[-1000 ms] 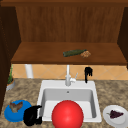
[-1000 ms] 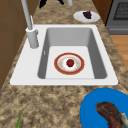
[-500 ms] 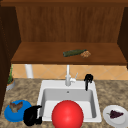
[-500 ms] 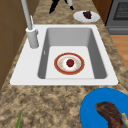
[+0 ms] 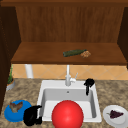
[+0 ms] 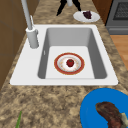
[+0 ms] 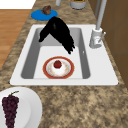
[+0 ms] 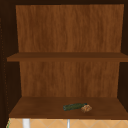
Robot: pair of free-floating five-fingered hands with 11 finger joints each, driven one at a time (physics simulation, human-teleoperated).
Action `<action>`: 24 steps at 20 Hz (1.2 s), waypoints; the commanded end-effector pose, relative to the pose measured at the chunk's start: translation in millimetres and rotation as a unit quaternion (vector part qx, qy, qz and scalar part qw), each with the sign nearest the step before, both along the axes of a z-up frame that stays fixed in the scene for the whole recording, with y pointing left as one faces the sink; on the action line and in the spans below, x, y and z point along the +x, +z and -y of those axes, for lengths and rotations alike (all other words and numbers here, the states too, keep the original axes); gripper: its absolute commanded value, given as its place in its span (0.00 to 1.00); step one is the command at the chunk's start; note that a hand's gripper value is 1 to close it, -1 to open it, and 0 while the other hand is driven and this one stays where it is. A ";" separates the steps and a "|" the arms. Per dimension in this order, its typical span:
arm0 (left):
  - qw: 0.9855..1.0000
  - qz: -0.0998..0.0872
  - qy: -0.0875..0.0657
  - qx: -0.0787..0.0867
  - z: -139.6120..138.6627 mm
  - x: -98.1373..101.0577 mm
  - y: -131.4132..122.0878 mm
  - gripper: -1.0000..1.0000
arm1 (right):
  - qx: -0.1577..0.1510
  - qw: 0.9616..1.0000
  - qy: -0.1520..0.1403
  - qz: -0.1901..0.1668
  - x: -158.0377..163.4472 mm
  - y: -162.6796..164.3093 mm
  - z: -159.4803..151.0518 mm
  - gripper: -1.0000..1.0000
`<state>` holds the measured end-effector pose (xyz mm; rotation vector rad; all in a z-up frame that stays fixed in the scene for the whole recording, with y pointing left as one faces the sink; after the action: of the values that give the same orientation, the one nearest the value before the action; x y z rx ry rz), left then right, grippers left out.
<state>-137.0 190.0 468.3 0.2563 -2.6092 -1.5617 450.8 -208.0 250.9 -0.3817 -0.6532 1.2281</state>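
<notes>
Over the sink's (image 5: 45, 86) back right corner my right hand (image 5: 88, 84) hangs, fingers seemingly straight and pointing down, holding nothing, near the faucet (image 5: 68, 77)

Counting around the sink (image 5: 47, 86): two black hands, the left hand (image 5: 32, 115) by its front-left corner and the right hand (image 5: 88, 83) over its back-right rim. Three plates: one blue plate (image 5: 10, 115) left of it, one white plate (image 5: 113, 120) right of it, one red-rimmed plate (image 6: 60, 68) inside. One faucet (image 5: 68, 77) behind it.
</notes>
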 end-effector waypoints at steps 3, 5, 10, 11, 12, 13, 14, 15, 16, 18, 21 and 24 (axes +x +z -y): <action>1.000 0.000 0.000 0.000 0.0 0.0 0.0 0.50 | -0.001 1.000 0.005 -0.002 -4.6 -3.2 -2.1 0.00; 1.000 0.000 0.000 0.000 0.0 0.0 0.0 0.50 | 0.002 1.000 0.004 0.001 -25.2 -6.0 -4.1 0.00; 1.000 0.000 0.000 0.000 0.0 0.0 0.0 0.50 | 0.010 1.000 -0.004 0.020 -53.6 -17.6 -16.7 0.00; 1.000 0.000 0.000 0.000 0.0 0.0 0.0 0.50 | 0.011 1.000 -0.006 0.020 -55.2 -18.1 -17.7 0.00; 1.000 0.000 0.000 0.000 0.0 0.0 0.0 0.50 | 0.013 1.000 -0.007 0.017 -57.0 -18.8 -19.1 0.00; 1.000 0.000 0.000 0.000 0.0 0.0 0.0 0.50 | 0.016 1.000 -0.004 0.015 -60.4 -21.6 -21.8 0.00; 1.000 0.000 0.000 0.000 0.0 0.0 0.0 0.50 | 0.020 1.000 -0.001 0.014 -65.2 -25.9 -25.3 0.00; 1.000 0.000 0.000 0.000 0.0 0.0 0.0 0.50 | 0.022 1.000 0.009 0.006 -66.6 -30.5 -30.0 0.00; 1.000 0.000 0.000 0.000 0.0 0.0 0.0 0.50 | 0.030 0.999 0.021 0.013 -70.8 -38.6 -32.3 0.00; 1.000 0.000 0.000 0.000 0.0 0.0 0.0 0.50 | 0.030 0.999 0.024 0.031 -85.2 -59.2 -39.0 0.00; 1.000 0.000 0.000 0.000 0.0 0.0 0.0 0.50 | 0.006 0.999 0.023 0.045 -94.7 -83.1 -61.0 0.00; 1.000 0.000 0.000 0.000 0.0 0.0 0.0 0.50 | -0.005 0.998 0.029 0.052 -96.0 -104.4 -76.9 0.00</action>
<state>-137.0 190.0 468.3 0.2563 -2.6092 -1.5617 358.1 -147.4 166.3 -0.3972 -0.7201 1.2053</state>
